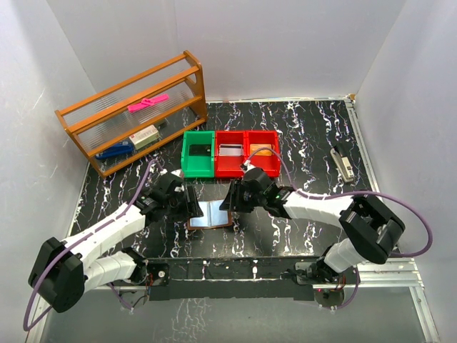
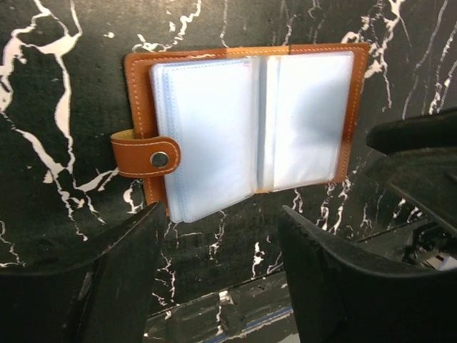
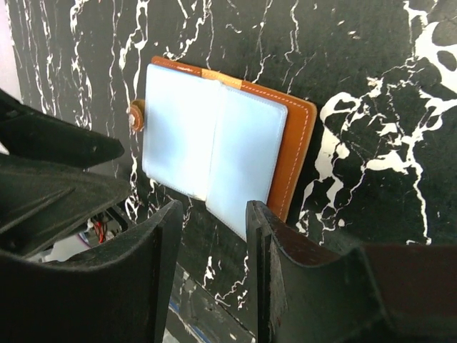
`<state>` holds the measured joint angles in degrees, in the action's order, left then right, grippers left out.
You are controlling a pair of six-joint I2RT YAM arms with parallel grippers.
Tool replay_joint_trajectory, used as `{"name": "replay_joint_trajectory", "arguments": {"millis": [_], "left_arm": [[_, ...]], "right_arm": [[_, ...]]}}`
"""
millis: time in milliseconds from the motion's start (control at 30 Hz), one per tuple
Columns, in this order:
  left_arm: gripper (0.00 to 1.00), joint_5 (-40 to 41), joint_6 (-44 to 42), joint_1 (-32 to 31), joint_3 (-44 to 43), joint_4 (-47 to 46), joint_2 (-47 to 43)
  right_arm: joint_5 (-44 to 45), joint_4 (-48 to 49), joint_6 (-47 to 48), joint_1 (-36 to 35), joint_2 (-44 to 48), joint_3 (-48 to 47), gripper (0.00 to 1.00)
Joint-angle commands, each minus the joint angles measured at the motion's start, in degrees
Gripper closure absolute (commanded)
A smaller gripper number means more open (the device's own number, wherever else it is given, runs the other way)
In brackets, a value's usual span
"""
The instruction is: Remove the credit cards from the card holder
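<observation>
One card holder (image 1: 209, 214) lies open on the worktop (image 1: 307, 143), between two pincers.
Left pincer (image 1: 190, 203) gapes wide, right pincer (image 1: 233, 199) narrower, both empty beside it; behind, beside one green bin (image 1: 187, 153), two red bins (image 1: 230, 170) hold one silver-grey card (image 1: 230, 151) and one orange card (image 1: 263, 151).

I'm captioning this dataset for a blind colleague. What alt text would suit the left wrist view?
A brown leather card holder lies open on the black marbled table, its pale blue sleeves facing up and its snap strap at the left. The left claw hovers open just below it in the picture, holding nothing.
</observation>
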<state>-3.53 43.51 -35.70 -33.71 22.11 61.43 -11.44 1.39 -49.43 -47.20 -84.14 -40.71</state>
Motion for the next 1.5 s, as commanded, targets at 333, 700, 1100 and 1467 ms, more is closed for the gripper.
{"name": "replay_joint_trajectory", "arguments": {"millis": [333, 700, 1100, 1467], "left_arm": [[0.60, -7.7, -2.8, 0.4, 2.5, -6.6, 7.5], [0.66, -8.3, -3.6, 0.3, 4.9, -8.4, 10.5], [0.67, -7.6, -3.2, 0.3, 5.4, -8.2, 9.2], [0.67, -6.0, -3.3, 0.4, 4.1, -6.4, 6.3]], "right_arm": [[0.6, 6.5, -4.1, -0.1, -6.7, 0.3, 0.74], [-6.8, 17.9, -9.1, -0.1, -10.7, 1.1, 0.73], [-10.5, 21.8, -10.6, -0.3, -13.8, -1.9, 0.71], [4.0, -1.1, -0.4, -0.3, -9.1, -7.0, 0.61]]}}
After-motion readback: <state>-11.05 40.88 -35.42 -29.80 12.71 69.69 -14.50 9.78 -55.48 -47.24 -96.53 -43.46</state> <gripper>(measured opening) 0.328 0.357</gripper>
